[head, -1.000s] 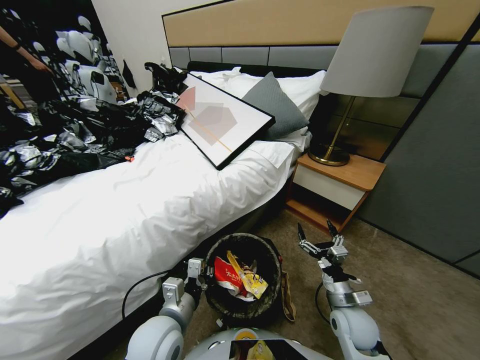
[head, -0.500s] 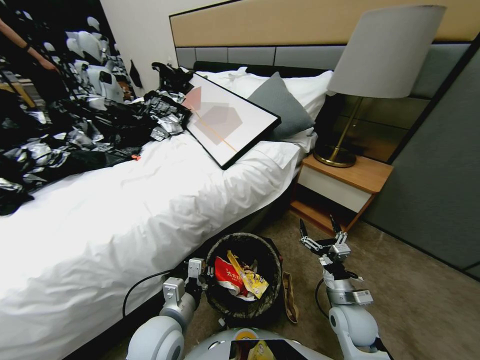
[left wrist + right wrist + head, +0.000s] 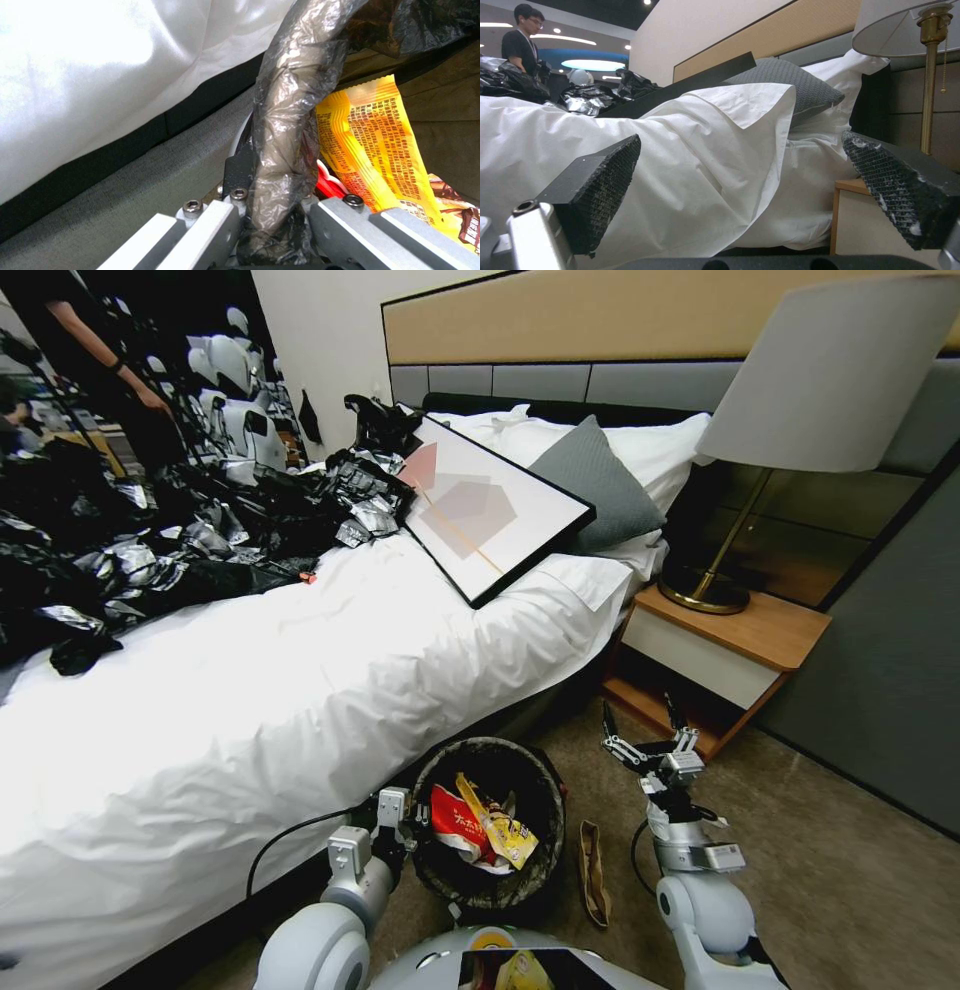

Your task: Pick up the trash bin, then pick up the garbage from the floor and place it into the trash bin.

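The trash bin (image 3: 452, 882), round and lined with a dark bag, hangs close in front of me beside the bed. Garbage lies inside it: a red-and-white wrapper (image 3: 455, 822) and a yellow snack wrapper (image 3: 500, 830). My left gripper (image 3: 408, 830) is shut on the bin's near-left rim. In the left wrist view the bag-covered rim (image 3: 285, 142) runs between the left gripper (image 3: 272, 213), with the yellow wrapper (image 3: 375, 150) just inside. A flat brown paper bag (image 3: 592, 870) lies on the carpet right of the bin. My right gripper (image 3: 640, 722) is raised beyond that, open and holding nothing (image 3: 740, 140).
The white bed (image 3: 300, 690) fills the left, with a framed picture (image 3: 490, 505) and a heap of black and silver sheeting (image 3: 150, 540) on it. A wooden nightstand (image 3: 740, 640) with a lamp (image 3: 830, 380) stands ahead right. Open carpet (image 3: 850, 890) lies to the right.
The whole picture has shifted right, so the camera has turned. The brown paper bag now shows apart from the bin. Both grippers keep their poses.
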`<state>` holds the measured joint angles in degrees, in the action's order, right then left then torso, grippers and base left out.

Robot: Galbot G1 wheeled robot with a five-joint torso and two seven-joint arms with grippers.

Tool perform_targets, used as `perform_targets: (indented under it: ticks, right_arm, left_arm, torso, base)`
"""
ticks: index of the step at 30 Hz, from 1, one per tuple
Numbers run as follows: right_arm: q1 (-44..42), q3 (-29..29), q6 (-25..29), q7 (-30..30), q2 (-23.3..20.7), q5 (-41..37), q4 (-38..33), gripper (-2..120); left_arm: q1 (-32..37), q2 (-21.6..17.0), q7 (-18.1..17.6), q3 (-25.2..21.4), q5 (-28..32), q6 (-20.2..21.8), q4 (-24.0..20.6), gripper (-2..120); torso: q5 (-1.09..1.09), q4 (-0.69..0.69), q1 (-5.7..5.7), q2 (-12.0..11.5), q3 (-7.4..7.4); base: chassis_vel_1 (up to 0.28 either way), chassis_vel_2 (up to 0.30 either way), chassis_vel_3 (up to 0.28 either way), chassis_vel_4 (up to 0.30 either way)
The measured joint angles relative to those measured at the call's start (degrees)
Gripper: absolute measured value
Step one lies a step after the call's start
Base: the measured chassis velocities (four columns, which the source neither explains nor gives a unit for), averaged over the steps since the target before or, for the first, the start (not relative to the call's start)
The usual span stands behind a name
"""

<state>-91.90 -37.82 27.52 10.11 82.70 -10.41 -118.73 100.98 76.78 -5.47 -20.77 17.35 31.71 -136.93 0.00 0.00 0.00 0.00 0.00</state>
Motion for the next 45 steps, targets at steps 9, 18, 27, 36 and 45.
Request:
perform_targets:
  ticks: [9,18,27,36,45]
  right_arm:
    - [0.1,0.0,-0.9,0.1,0.0,0.0,0.1,100]
    - [0.2,0.1,-0.9,0.4,0.0,0.0,0.4,100]
    - [0.7,0.2,-0.4,0.6,0.0,-0.2,0.8,100]
    - [1.6,0.0,0.5,0.5,0.0,-0.5,1.1,100]
    - [1.8,-0.3,0.8,0.4,0.0,0.5,1.2,100]
  left_arm:
    - [0.2,-0.1,0.0,0.4,0.0,0.0,0.0,0]
    - [0.3,-0.1,-0.1,0.5,-0.1,0.1,-0.1,0]
    - [0.2,-0.1,-0.1,0.5,-0.2,0.2,-0.2,0]
    - [0.1,-0.1,-0.1,0.3,-0.2,0.2,-0.2,0]
    - [0.0,-0.1,-0.1,-0.1,0.0,0.2,-0.4,0]
  torso:
    - [0.00,0.00,0.00,0.0,0.00]
    - [0.00,0.01,0.00,0.0,0.00]
    - [-0.01,0.00,0.00,0.0,0.00]
    - [0.01,0.01,0.00,0.0,0.00]
    - [0.00,0.00,0.00,0.0,0.00]
  base:
    - [0.000,0.000,0.000,0.000]
    - [0.029,-0.034,-0.030,0.032]
    - [0.169,-0.155,-0.171,0.171]
    - [0.051,-0.067,-0.067,0.047]
    - [-0.018,0.009,0.012,-0.009]
